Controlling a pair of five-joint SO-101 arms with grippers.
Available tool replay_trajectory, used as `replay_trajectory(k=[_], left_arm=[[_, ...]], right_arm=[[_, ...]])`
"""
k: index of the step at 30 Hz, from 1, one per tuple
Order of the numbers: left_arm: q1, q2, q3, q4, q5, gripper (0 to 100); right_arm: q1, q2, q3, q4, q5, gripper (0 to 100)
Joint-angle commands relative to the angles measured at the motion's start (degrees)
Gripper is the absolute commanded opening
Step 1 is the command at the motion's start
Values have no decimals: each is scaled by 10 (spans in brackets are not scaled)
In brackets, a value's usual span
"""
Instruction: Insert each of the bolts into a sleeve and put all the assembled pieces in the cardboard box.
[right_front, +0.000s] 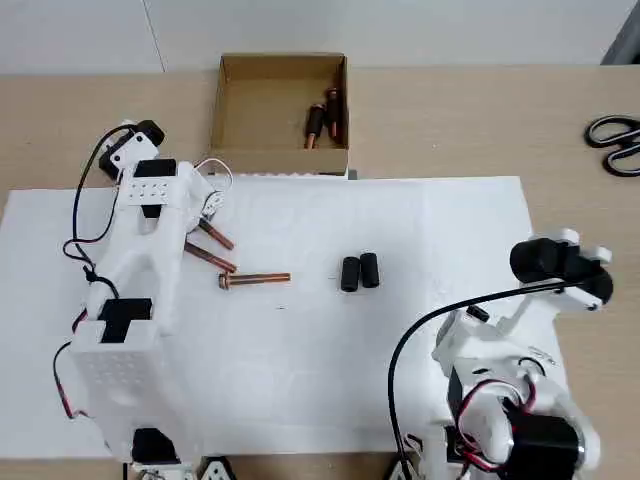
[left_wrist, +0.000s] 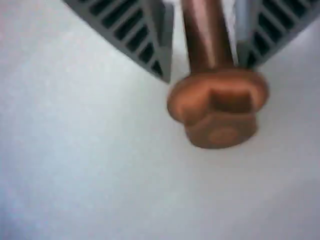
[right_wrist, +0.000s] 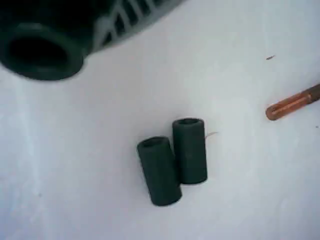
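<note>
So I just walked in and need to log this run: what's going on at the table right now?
Two arms are pairing bolts with sleeves. The left pincer is shut on a copper bolt above the white sheet. The right pincer holds a black sleeve. Other bolts and two spare sleeves lie loose on the sheet. Some assembled pieces are already in the cardboard box.
</note>
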Motion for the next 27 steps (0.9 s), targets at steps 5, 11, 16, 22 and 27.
replay_trajectory(k=[5, 11, 16, 22, 27], left_arm=[[-26, 36, -22, -22, 1, 29], [-33, 36, -43, -18, 1, 6], [-25, 36, -123, 40, 1, 6], [2, 36, -356, 206, -2, 6], [40, 36, -554, 306, -37, 6]], right_arm=[[6, 2, -3, -9, -5, 2], [6, 2, -3, -9, -5, 2], [2, 1, -4, -9, -5, 2], [1, 1, -8, -9, -4, 2], [1, 1, -83, -10, 22, 2]])
